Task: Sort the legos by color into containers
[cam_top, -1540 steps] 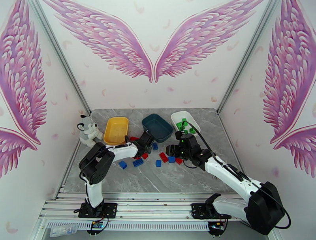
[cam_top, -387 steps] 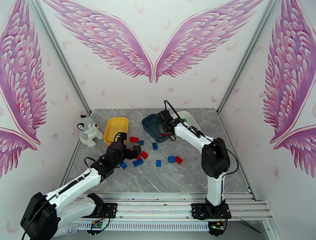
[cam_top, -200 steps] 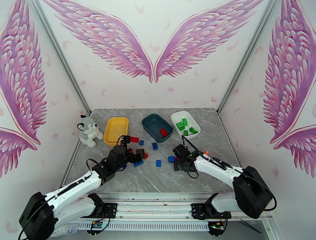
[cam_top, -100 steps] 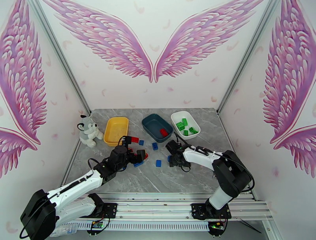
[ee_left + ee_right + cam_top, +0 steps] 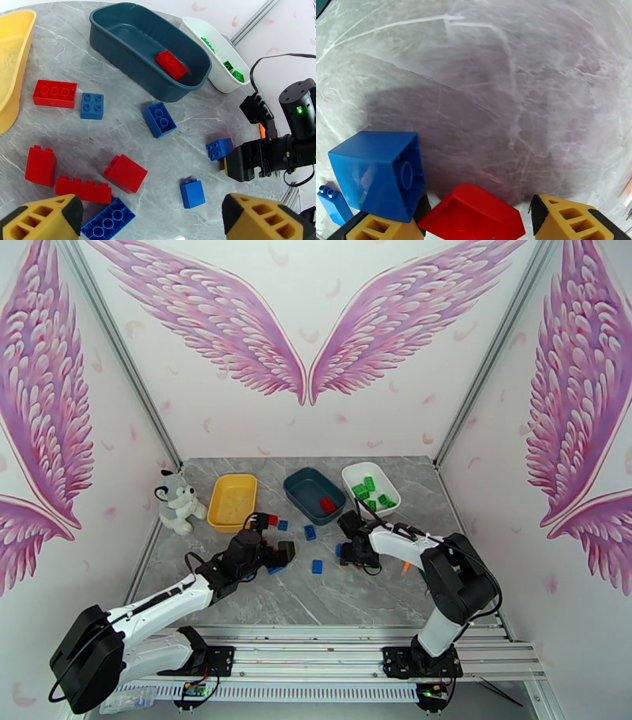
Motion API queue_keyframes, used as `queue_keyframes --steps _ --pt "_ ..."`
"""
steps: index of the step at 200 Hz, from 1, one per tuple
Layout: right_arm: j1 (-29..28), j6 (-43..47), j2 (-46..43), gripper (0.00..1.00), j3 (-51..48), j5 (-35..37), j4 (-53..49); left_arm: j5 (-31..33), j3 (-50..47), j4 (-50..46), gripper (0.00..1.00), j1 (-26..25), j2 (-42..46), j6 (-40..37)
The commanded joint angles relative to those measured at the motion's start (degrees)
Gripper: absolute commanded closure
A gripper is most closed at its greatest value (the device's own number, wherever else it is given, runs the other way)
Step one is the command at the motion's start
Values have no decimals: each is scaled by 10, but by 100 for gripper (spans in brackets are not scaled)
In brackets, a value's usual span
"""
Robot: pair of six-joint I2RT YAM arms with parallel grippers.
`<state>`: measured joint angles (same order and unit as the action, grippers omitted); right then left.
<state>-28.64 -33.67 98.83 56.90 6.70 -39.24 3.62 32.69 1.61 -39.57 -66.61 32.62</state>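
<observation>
Three trays sit at the far side of the grey bench [image 5: 395, 587]: the yellow tray [image 5: 232, 500] is bare, the teal tray [image 5: 304, 489] has one red brick [image 5: 172, 65] in it, and the white tray [image 5: 355, 474] has the green bricks [image 5: 367, 491]. Loose red and blue bricks lie on the bench between the trays and the arms.

Left jaws: spread wide and empty, hanging over the left cluster. That cluster includes a long red brick [image 5: 54, 94], a square blue brick [image 5: 92, 106] and a chunky red block [image 5: 125, 173].

Right jaws: spread wide, low over the bench. They bracket a second red brick [image 5: 474, 215], and a tipped blue brick [image 5: 379, 173] lies just beside one finger with its hollow underside showing. We cannot tell whether either finger touches the red one.

Handling, as we judge it:
- The bricks are light, stiff, hard plastic, not fragile.
- Their walls are smooth and glossy, so they are likely to slip or squirt out under an off-centre pinch.
- We would grip across two flat opposite side walls, low and centred, not on the studs.
- The blue neighbour crowds the grasp, so it may get nudged or caught along with the red.
</observation>
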Motion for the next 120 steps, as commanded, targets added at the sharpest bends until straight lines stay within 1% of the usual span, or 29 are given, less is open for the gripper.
queue_keyframes --steps 1,42,79,94,120 --pt "12 -1 23 30 7 19 37 -6 22 3 2 -3 -1 -10" --pt "4 -6 -12 35 -20 -3 42 -4 22 3 2 -4 1 -11" --pt "-13 -8 -43 39 -27 -5 35 2 22 -1 2 -3 7 -13" --pt "-18 -8 -50 42 -25 -4 31 5 21 -2 2 -3 10 -13" --pt "-22 -6 -61 43 -16 1 24 8 20 -3 2 -3 13 -14"
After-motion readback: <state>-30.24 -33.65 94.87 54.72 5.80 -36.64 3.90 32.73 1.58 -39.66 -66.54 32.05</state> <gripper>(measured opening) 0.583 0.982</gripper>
